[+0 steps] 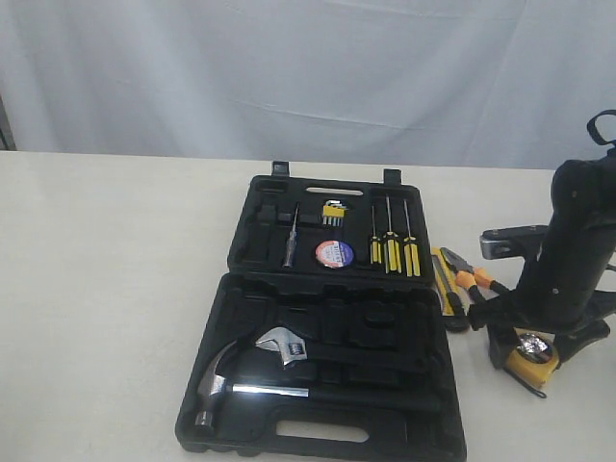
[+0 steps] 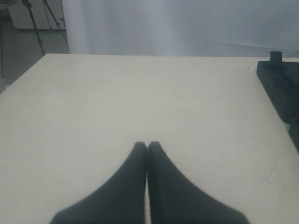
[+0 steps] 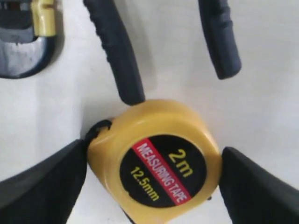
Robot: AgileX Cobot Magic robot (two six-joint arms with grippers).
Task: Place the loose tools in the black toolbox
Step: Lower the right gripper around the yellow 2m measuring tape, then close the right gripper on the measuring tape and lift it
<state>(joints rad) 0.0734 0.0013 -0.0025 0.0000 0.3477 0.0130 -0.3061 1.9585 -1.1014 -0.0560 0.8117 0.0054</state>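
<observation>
**STATUS: ONE TOOL STOWED, TAPE MEASURE IN GRASP**

The yellow tape measure (image 3: pixel 159 158) lies on the desk (image 1: pixel 115 289), right of the black toolbox (image 1: pixel 423 445). The right fingers (image 3: pixel 46 182) flank it, one against each side of its case, and it is not yet lifted. The utility knife (image 1: pixel 448 289) and pliers (image 1: pixel 474 282) lie nearby, outside the box. The black tape roll (image 1: pixel 334 254) already sits in the far half. The left fingers (image 2: pixel 131 186) are pressed together and empty. Estimate: one of four tools stowed.

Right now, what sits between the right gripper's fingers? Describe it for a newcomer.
Find the open black toolbox and look right of it. The nearest tool there is the tape measure: a yellow case with a black-and-red label, unlike the long pliers and utility knife.
</observation>
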